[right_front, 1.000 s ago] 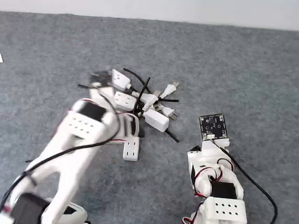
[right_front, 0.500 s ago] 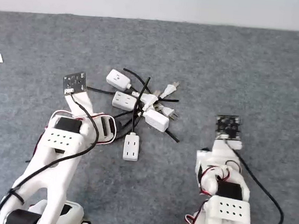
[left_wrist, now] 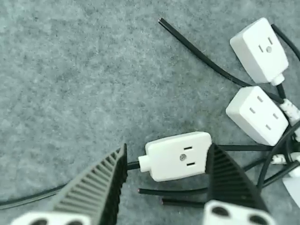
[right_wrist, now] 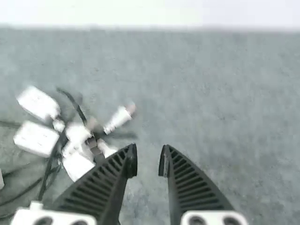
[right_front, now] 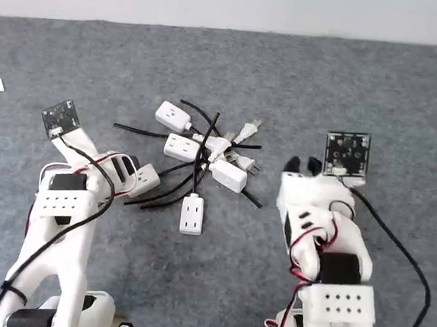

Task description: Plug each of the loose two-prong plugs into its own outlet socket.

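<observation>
**Left gripper** (left_wrist: 167, 150): the jaws are spread wide and stand to either side of one white outlet socket (left_wrist: 176, 155). The socket lies lengthwise between them on the grey carpet (left_wrist: 70, 70). One finger (left_wrist: 227, 173) touches the socket's blunt end. The other finger (left_wrist: 101, 183) stands just beside the cord end, and a gap shows there. The socket is bracketed, not clamped. In the high view it sits just left of the main tangle, separate from the other sockets.

**Main tangle, high view:**
- The upper socket (right_front: 173, 116) and the second socket (right_front: 180, 146) lie close together at the tangle's left side.
- The third socket (right_front: 229, 176) lies tilted at the tangle's lower right.
- The fourth socket (right_front: 191, 213) lies alone, nearer the arm bases, with its cord running up into the tangle.
- An upper plug (right_front: 249, 127) and a lower plug (right_front: 245, 164) lie at the right edge. Neither is seated in any socket.
- Black cords (right_front: 206, 132) cross over and between these parts.

**Right gripper** (right_wrist: 147, 152): the jaws are only narrowly apart, with nothing between them. In the high view it sits over bare carpet to the right of the tangle, near the lower plug but apart from it.
</observation>
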